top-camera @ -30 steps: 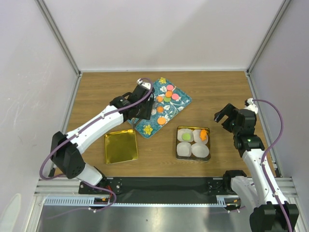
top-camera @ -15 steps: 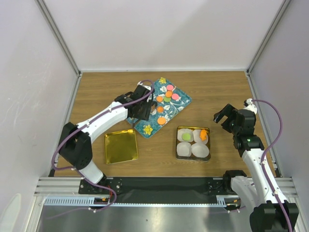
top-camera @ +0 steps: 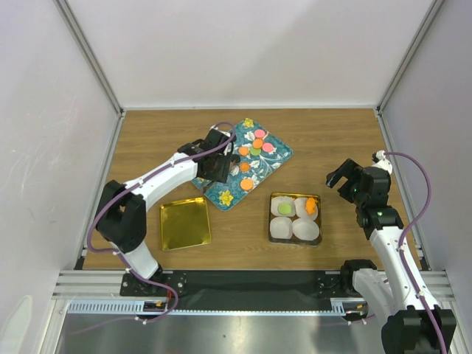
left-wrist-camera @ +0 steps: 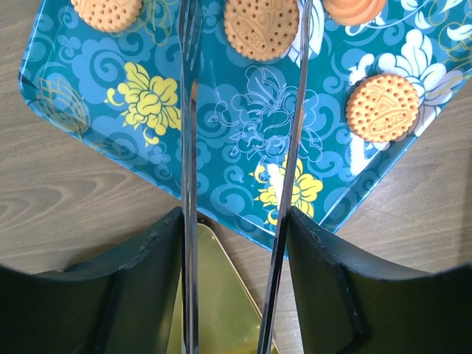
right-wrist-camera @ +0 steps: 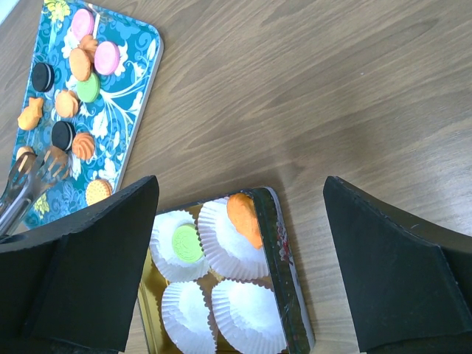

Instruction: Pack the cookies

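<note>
The cookies (top-camera: 254, 147) lie on a teal floral tray (top-camera: 284, 155); they are orange, green, pink and black. My left gripper (top-camera: 216, 166) is shut on metal tongs (left-wrist-camera: 184, 147) over the tray's near left part. In the left wrist view the tong arms stand apart, on either side of an orange cookie (left-wrist-camera: 261, 28). Another orange cookie (left-wrist-camera: 382, 107) lies to the right. My right gripper (top-camera: 341, 177) is open and empty, above and right of the tin (top-camera: 271, 198). In the tin, one paper cup holds a green cookie (right-wrist-camera: 186, 243) and another an orange cookie (right-wrist-camera: 245, 219).
The tin holds several white paper cups, two of them empty (right-wrist-camera: 247, 313). A gold lid (top-camera: 184, 223) lies left of the tin, near the tray's near corner. The enclosure walls stand to the left, right and back.
The left arm's elbow and base link have swung right. Its gripper with the tongs stays over the tray's left part. The right arm has not moved.
</note>
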{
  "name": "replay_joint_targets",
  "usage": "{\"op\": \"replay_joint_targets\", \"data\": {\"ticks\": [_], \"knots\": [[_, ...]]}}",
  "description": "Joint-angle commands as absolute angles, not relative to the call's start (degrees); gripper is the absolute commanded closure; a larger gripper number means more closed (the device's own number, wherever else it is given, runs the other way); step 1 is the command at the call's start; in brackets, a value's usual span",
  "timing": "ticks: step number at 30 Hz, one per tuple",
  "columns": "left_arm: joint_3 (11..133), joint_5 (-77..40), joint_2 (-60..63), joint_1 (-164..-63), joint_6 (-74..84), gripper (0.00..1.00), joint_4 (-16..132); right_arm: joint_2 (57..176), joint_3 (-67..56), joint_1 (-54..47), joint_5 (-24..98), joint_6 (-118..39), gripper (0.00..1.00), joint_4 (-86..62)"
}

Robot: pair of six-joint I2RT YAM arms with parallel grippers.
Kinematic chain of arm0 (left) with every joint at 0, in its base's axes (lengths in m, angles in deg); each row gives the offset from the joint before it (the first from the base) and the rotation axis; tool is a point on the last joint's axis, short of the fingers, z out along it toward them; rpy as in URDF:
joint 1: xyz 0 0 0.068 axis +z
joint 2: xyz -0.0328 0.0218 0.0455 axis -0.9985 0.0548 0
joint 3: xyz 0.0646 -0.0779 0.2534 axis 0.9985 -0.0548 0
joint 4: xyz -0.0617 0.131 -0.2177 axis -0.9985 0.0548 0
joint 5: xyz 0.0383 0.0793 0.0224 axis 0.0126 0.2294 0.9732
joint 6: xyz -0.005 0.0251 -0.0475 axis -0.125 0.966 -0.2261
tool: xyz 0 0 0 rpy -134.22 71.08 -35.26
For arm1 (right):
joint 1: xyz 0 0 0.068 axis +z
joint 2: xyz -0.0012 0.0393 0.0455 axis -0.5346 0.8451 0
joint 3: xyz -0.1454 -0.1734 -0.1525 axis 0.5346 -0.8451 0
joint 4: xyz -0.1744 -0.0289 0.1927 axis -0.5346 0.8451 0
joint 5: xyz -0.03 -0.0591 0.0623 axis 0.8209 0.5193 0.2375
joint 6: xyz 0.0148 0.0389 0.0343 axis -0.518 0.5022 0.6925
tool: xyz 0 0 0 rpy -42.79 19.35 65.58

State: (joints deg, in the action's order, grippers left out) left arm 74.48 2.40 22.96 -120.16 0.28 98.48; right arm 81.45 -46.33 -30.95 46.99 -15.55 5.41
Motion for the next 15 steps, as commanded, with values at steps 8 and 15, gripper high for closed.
{"op": "replay_joint_targets", "data": {"ticks": [8, 15], "knots": [[74.7, 1.7, 23.8, -119.7, 1.9, 0.46, 96.6, 81.2, -46.3, -30.9, 46.5, -16.5, 0.0, 3.5], [75.3, 2.0, 21.5, -119.6, 2.1, 0.59, 97.7, 81.2, -46.3, -30.9, 46.5, -16.5, 0.0, 3.5]]}}
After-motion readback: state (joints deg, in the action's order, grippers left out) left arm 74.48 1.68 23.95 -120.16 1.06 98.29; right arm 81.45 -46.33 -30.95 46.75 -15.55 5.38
